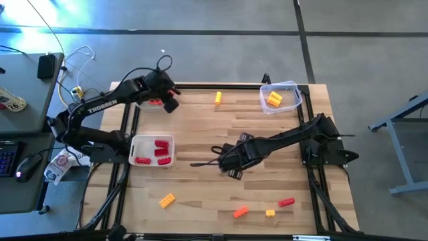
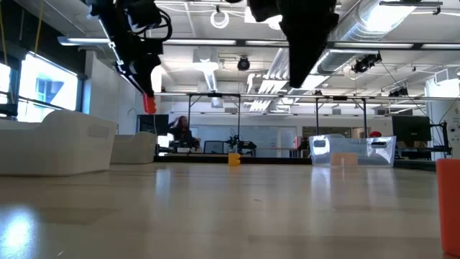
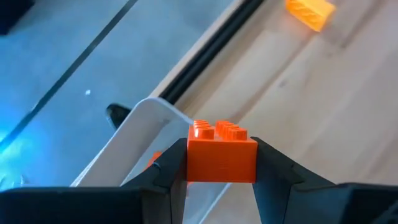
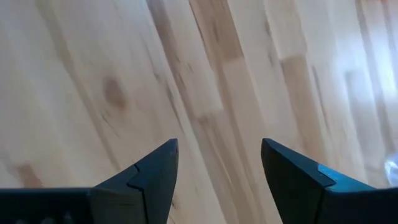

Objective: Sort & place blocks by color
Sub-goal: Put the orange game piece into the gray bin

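My left gripper hangs by the far white tray, near the table's far left corner, shut on an orange brick. The low view shows that brick high above the table. The tray holds orange bricks. A nearer white tray holds red bricks. The clear tub at the far right holds yellow bricks. My right gripper is open over bare wood at mid-table. Loose bricks lie flat near the table's near edge. My left gripper pinches the orange brick between its two fingers, one on each long side face. The fingers point downward from above. The brick is lifted clear, steeply tilted and studs sideways, just past the far tray's rim.
One yellow brick lies near the far edge, also in the left wrist view. Near the front lie a yellow-orange brick, an orange one, a yellow one and a red one. A black frame rail borders the table.
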You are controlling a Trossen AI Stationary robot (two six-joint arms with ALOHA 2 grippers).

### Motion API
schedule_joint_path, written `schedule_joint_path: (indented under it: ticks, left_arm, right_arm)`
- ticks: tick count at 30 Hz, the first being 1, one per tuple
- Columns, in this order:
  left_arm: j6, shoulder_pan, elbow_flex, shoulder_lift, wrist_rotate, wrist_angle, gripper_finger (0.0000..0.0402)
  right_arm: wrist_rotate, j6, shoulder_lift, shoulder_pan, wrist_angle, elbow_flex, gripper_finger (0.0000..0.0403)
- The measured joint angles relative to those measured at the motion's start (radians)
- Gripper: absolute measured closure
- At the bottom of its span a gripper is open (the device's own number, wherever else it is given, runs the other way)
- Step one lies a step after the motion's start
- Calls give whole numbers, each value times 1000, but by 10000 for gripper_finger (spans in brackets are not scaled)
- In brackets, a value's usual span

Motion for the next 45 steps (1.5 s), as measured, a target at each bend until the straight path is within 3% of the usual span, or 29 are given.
schedule_joint_path:
  ticks: [11, 18, 24, 33, 45]
  left_arm:
    - [-25, 114, 0, 47, 1, -9, 287]
    - [-25, 159, 0, 120, 119, -19, 287]
    - [-25, 177, 0, 180, 115, -19, 287]
    - [-25, 203, 0, 242, 97, -19, 287]
    - [-21, 222, 3, 336, 72, -22, 265]
  right_arm:
    - [-119, 67, 0, 48, -249, 0, 187]
    - [-210, 67, 0, 149, -253, 0, 187]
    - [-231, 78, 0, 254, -254, 0, 187]
    - [-271, 218, 0, 395, -252, 0, 187]
    - [-272, 272, 0, 520, -217, 0, 187]
